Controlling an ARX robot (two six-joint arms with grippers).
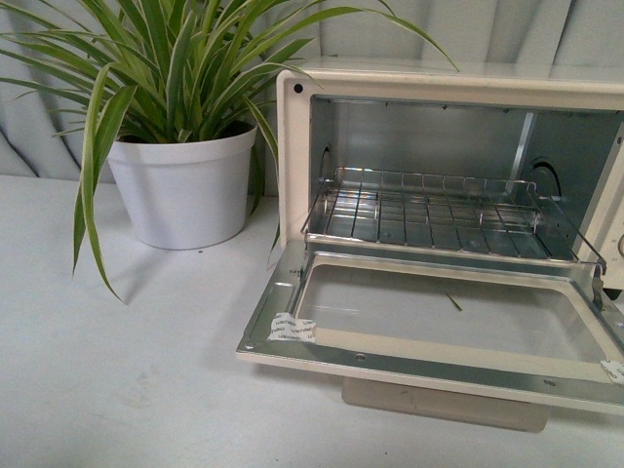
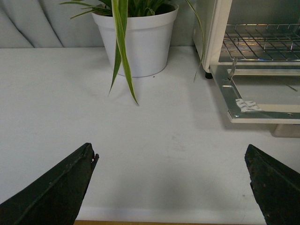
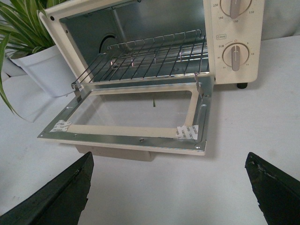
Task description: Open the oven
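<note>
Oven (image 1: pixel 458 88) sits on table (image 1: pixel 107 370) right of plant (image 1: pixel 180 185), door (image 1: pixel 429 356) already dropped flat, rack (image 1: pixel 439 210) exposed, so opening looks done; next move is probably just keeping clear. Left gripper (image 2: pixel 171 187) and right gripper (image 3: pixel 168 187) both spread wide, empty, hovering low over table short of door.

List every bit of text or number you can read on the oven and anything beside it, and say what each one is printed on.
"230", "190", "150", "110": upper dial scale on the oven, right wrist view; small, so approximate.
"30", "10" and other marks around the lower dial: mostly too small to be sure.
Small boxed label above the lower dial: unreadable.
Printed tape pieces on the open door: print too blurred.
White plant pot: no text.
</note>
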